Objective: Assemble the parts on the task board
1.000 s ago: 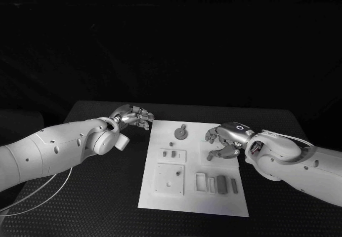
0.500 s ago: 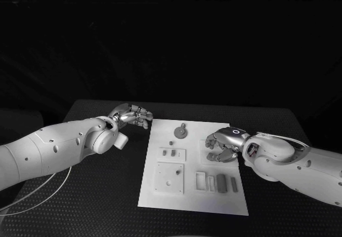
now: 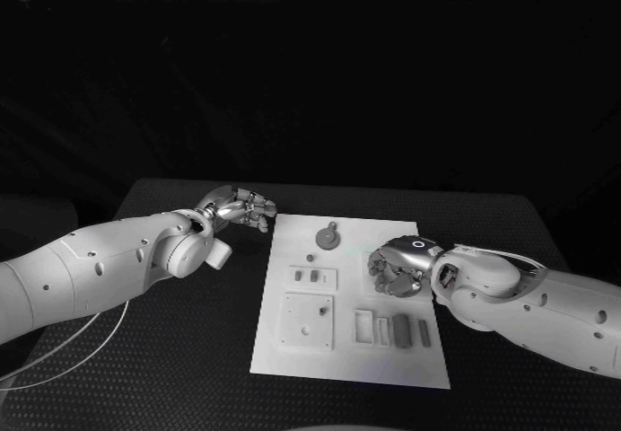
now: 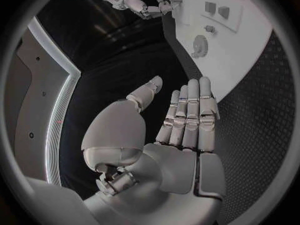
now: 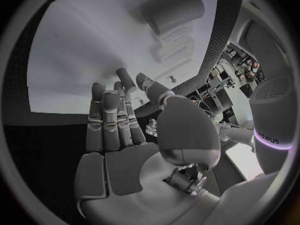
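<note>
The white task board [image 3: 292,355] lies mid-table. On it a round grey part with a tab [image 3: 328,236] sits at the far end, small parts [image 3: 308,277] stand in a square block, and dark bars [image 3: 403,330] lie near the front right. My right hand [image 3: 395,267] hovers over the board's right side with its fingers curled and nothing in them [image 5: 119,125]; a grey part [image 5: 174,11] lies beyond them. My left hand [image 3: 240,208] stays off the board's far left corner, fingers straight, holding nothing [image 4: 184,120].
A square white plate [image 3: 308,321] and pale slots [image 3: 365,327] sit on the board's near half. Black table surface [image 3: 169,359] surrounds the board. A cable [image 3: 78,359] trails below my left arm.
My right hand has drawn in over the board's right side and turned its palm down toward it. My left hand has barely moved.
</note>
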`<state>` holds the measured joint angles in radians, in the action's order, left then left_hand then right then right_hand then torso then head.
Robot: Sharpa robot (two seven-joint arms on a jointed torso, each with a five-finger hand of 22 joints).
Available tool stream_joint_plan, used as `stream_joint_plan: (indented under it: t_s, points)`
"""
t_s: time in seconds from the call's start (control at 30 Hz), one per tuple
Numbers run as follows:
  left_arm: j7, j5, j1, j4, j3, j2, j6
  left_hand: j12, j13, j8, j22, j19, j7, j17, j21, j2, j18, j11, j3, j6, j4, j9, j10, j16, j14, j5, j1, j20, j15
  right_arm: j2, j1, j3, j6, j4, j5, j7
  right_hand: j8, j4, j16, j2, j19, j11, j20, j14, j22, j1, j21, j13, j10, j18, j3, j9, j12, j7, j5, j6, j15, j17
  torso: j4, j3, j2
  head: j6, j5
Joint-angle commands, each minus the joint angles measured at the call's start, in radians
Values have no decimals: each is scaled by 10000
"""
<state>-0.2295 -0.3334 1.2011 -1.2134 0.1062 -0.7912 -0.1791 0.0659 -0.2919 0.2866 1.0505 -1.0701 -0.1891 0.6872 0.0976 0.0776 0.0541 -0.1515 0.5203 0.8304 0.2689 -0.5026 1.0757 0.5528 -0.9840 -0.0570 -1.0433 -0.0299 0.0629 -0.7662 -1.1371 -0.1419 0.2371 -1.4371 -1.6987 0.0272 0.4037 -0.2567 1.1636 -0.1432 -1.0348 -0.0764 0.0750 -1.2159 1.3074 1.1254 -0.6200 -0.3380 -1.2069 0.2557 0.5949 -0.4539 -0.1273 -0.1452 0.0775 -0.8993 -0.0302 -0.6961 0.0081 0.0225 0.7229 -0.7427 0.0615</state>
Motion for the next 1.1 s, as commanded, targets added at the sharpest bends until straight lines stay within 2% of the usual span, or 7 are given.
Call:
stream_joint_plan:
  t_s: [0.03, 0.27, 0.53, 0.57, 0.67, 0.8, 1.1]
  points:
    - [-117, 35, 14, -19, -8, 12, 131, 52, 12, 68, -6, -55, 4, 14, -52, -13, 113, -2, -43, 30, -24, 8, 57, -68, -28, 21, 91, -17, 47, 18, 18, -6, -1, -11, -183, -123, 89, -84, 59, 206, -95, 30, -19, -67, 232, -5, -66, -61, -171, 61, -14, -23, -78, 38, 19, -176, -77, 23, -2, -2, -1, -22, 12]
    - [-88, 35, 14, -28, -8, -7, 188, 48, 16, 67, -7, -53, 3, 21, -59, -17, 113, -3, -47, 27, -31, 10, 55, -76, -27, 21, 102, -16, 48, 9, 25, -7, -86, 13, -347, -61, 192, -307, 81, 687, -150, 168, -67, -176, 225, 111, -140, -154, -515, 61, 60, -84, -189, 186, 28, -533, -206, 86, -11, 1, 0, -61, 20]
    - [-73, 35, 14, -19, -8, -5, 190, 40, 23, 64, -7, -51, 0, 31, -68, -25, 112, -7, -51, 17, -41, 15, 46, -90, -24, 21, 113, -15, 51, 19, 25, -6, -60, 52, -469, 4, 175, -349, 85, 769, -150, 199, -96, -198, 222, 330, -164, -179, -565, 61, 148, -96, -173, 206, 34, -598, -237, 116, -10, -8, -1, -83, 30]
    - [-67, 35, 14, -20, -8, -8, 192, 40, 24, 64, -8, -50, 0, 32, -70, -26, 112, -7, -51, 16, -42, 16, 45, -91, -23, 21, 114, -15, 51, 16, 25, -6, -58, 68, -502, 17, 167, -330, 82, 759, -146, 194, -95, -197, 216, 404, -160, -184, -571, 61, 228, -96, -166, 201, 44, -611, -247, 124, -12, -8, -1, -89, 32]
    - [-38, 35, 14, -22, -8, -14, 208, 32, 31, 57, -9, -44, -6, 38, -79, -22, 110, -13, -57, 2, -49, 21, 32, -103, -17, 21, 127, -12, 54, 2, 25, -6, -42, 118, -461, 69, 64, -167, 62, 506, -178, 177, -43, -200, 197, 509, -137, -190, -543, 61, 902, -67, -90, 159, 50, -596, -213, 175, -15, -5, -2, -108, 45]
    - [-36, 35, 14, -26, -8, -10, 208, 24, 39, 52, -11, -35, -11, 46, -91, -19, 108, -20, -61, -12, -54, 26, 18, -119, -7, 21, 135, -9, 59, 0, 25, -6, -89, 130, -407, 87, -101, -134, 45, 208, -134, 85, -15, -134, 205, 327, -120, -146, -332, 61, 1034, -9, 66, 74, 35, -399, -128, 202, -15, -4, -3, -103, 47]
    - [-28, 36, 14, -29, -7, -15, 209, 20, 52, 45, -11, -32, -21, 66, -109, -20, 106, -28, -76, -32, -84, 35, 3, -143, -2, 22, 174, -4, 65, -10, 24, -6, -213, 174, -399, 142, -209, -65, 61, -74, -120, 34, -13, -88, 212, 250, -125, -131, -237, 61, 1154, 22, 160, 22, 31, -291, -84, 220, -14, -2, -3, -114, 39]
